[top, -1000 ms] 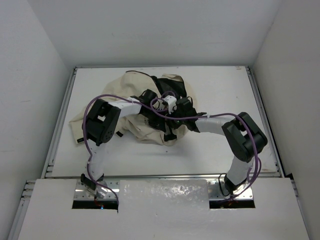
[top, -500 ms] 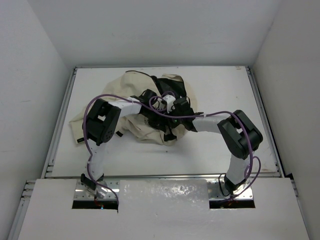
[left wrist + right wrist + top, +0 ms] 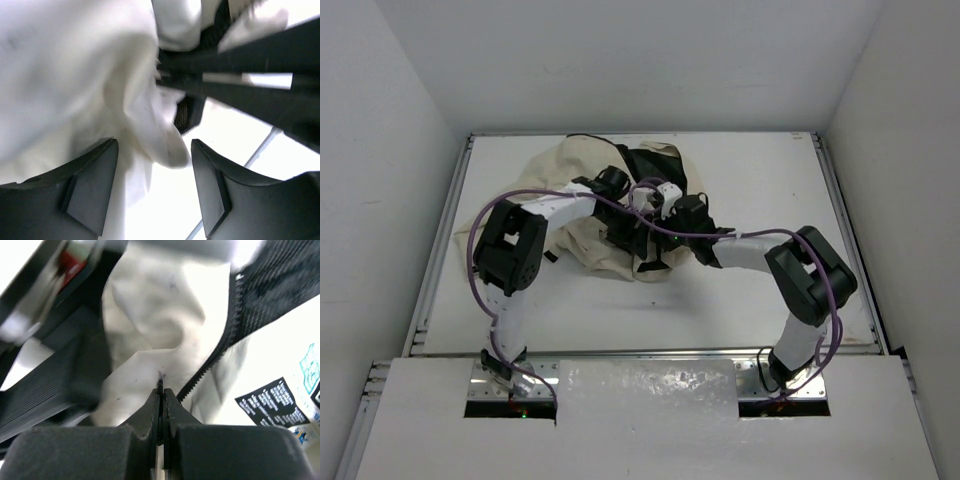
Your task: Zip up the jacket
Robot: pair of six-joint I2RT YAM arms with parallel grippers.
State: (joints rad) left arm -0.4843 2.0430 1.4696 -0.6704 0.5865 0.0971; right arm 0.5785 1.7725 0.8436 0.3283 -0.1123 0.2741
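top view: jacket (image 3: 595, 250) bunched in a heap on table (image 3: 770, 180), rear half, left of centre. cream shell outward, black lining (image 3: 650, 162) showing at the heap's far right. both arms reach in over its right side, wrists close together above the fabric.

l gripper (image 3: 154, 150): jaws apart, released. a fold of cream fabric hangs in the gap btw the fingers (image 3: 90, 187), nearer the right-hand one; not clamped as far as wrist view shows. rest of jacket fills the view above & left of the jaws. dark blurred bar crosses upper right, can't id.

r gripper (image 3: 160, 390): jaws clenched, tips together, nipping a crease of cream fabric right at the tips. zipper teeth (image 3: 220, 352) run diagonally just right of the tips, not in the grip. black mesh lining beyond the teeth, upper right. printed care label (image 3: 272, 402) at right, against white, near the teeth's lower end. left of the tips, a dark blurred arm part sits close over the fabric.
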